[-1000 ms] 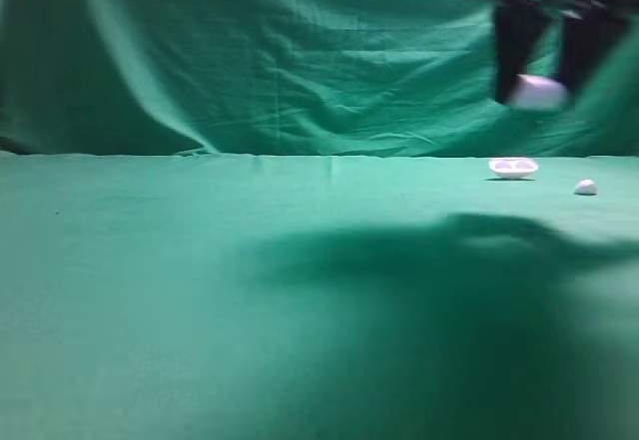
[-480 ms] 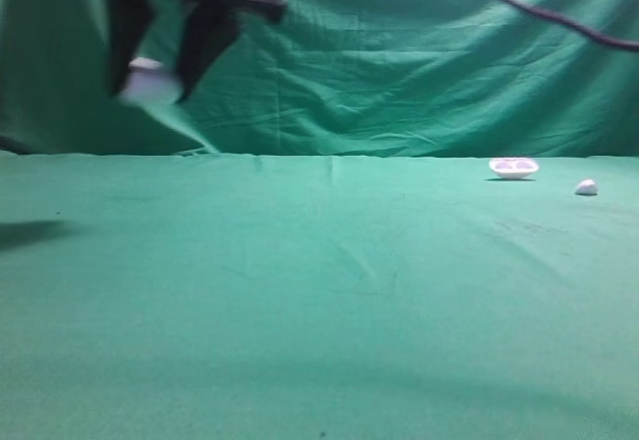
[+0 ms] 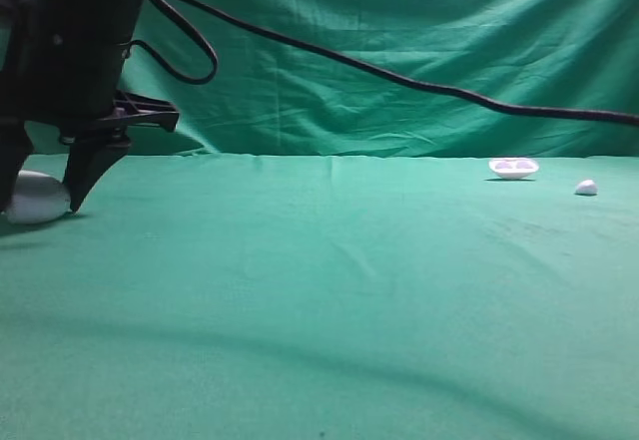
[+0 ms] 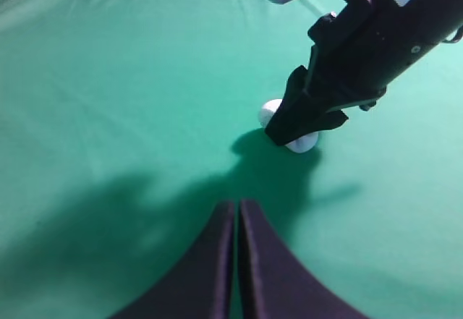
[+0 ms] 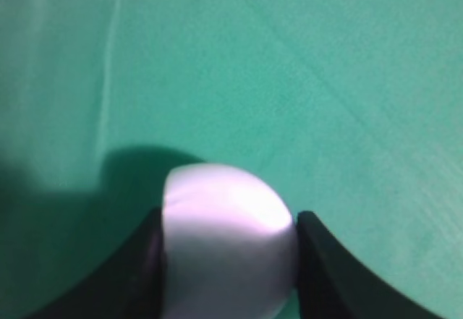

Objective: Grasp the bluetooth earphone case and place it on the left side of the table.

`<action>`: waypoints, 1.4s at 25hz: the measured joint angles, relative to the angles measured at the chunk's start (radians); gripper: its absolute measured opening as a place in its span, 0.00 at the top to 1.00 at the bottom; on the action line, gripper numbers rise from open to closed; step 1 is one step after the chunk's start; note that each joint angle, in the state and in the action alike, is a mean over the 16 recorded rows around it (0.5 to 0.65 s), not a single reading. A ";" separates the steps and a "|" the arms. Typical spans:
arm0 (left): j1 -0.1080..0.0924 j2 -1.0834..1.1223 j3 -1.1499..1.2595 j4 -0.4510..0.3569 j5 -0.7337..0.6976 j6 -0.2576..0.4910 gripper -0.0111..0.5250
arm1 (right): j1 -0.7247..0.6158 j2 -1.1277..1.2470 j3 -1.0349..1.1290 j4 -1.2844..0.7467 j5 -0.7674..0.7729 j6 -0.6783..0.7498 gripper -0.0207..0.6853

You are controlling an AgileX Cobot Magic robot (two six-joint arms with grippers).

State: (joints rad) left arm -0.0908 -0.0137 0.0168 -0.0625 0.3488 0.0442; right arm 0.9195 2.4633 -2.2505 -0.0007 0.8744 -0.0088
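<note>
Gripping bluetooth earphone case [image 3: 36, 197], right pincer [image 3: 42, 193] (far left) at table [image 3: 329, 290]; long axis sideways.

Low front view and both wrist cameras (close) share the table [image 3: 329, 290].

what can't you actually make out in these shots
- Smooth white oblong earphone case: exterior high view, partly covered by the right gripper and cut by the left edge; whether it touches the green cloth table is unclear.
- The case's lower end: right wrist view, cut by the bottom edge.
- Shallow white dish and tiny white lump: too small to identify.
- Left gripper: left wrist view, only its closed fingertips show.
</note>
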 joint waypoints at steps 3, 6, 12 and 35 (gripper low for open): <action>0.000 0.000 0.000 0.000 0.000 0.000 0.98 | 0.000 -0.042 0.000 -0.005 0.039 0.001 0.22; 0.000 0.000 0.000 0.000 0.000 0.000 0.98 | -0.001 -0.097 0.000 -0.018 0.102 0.006 0.25; 0.000 0.000 0.000 0.000 0.000 0.000 0.98 | -0.023 -0.227 0.000 -0.049 0.246 0.031 0.55; 0.000 0.000 0.000 0.000 0.000 0.000 0.98 | -0.173 -1.043 0.795 -0.072 0.255 0.156 0.97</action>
State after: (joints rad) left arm -0.0908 -0.0137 0.0168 -0.0625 0.3488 0.0442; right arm 0.7466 1.4201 -1.4556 -0.0730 1.1294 0.1468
